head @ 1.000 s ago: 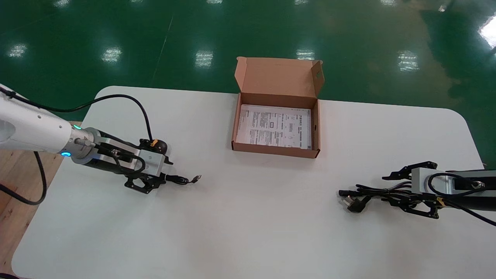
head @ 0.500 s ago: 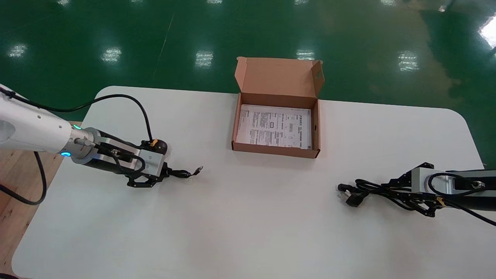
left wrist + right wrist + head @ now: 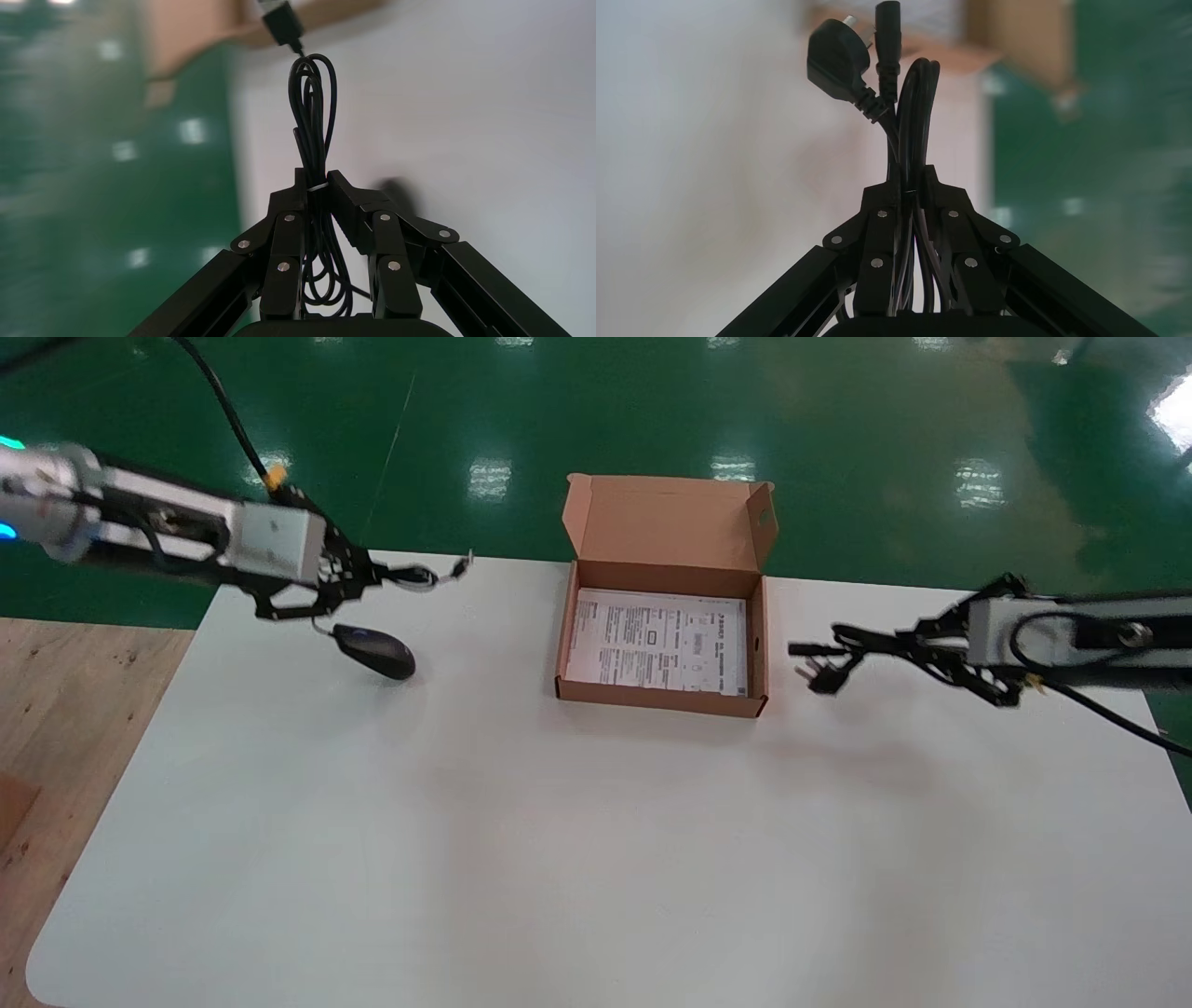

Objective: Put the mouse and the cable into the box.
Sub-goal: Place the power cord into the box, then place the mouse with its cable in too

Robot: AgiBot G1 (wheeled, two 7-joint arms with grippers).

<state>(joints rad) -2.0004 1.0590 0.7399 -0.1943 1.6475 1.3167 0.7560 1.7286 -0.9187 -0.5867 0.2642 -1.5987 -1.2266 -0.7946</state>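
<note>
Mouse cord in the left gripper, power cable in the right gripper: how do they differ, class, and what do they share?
The mouse cord is thin and ends in a USB plug; the power cable is thicker, ending in a pronged plug. The mouse cord is held left of the box, the power cable right of it. Both are black looped bundles, clamped in the shut left gripper and right gripper.

Site: I read it as a factory-style lab | glossy green floor [image 3: 885, 412] — ceiling-light glare on it | white round-cornered worktop [image 3: 596, 859]
</note>
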